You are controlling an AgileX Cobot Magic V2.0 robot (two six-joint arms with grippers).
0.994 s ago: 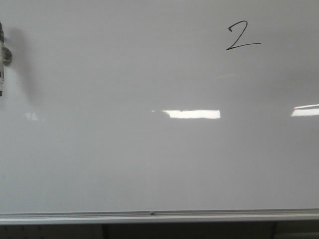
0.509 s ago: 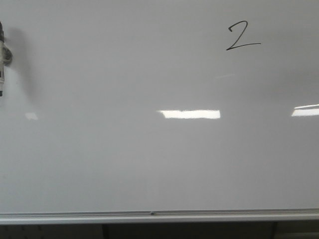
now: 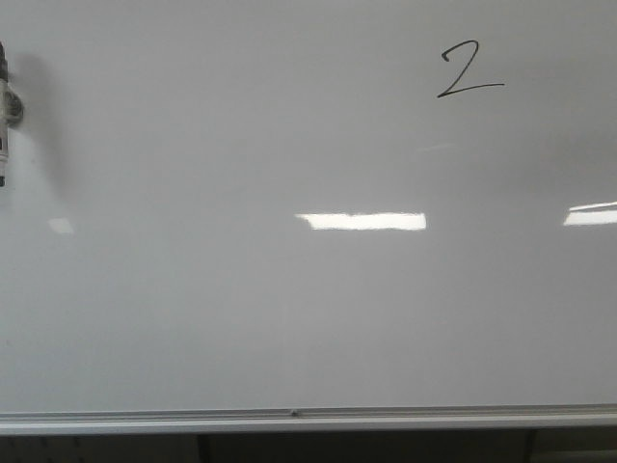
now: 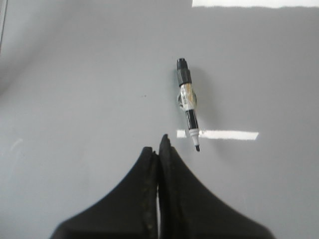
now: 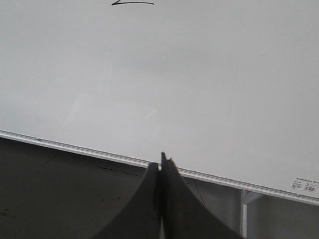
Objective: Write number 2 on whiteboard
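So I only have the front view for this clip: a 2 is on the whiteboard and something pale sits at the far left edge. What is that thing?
Observer: In the left wrist view it is a marker stuck on the whiteboard, its black cap off and the tip bare.
Operator: Is the left hand holding it?
Observer: No. The left hand is shut on nothing, apart from the marker.
Operator: And the right hand?
Observer: The right hand is also shut and empty, down by the board's bottom rail, with only the base stroke of the number 2 showing in its view.
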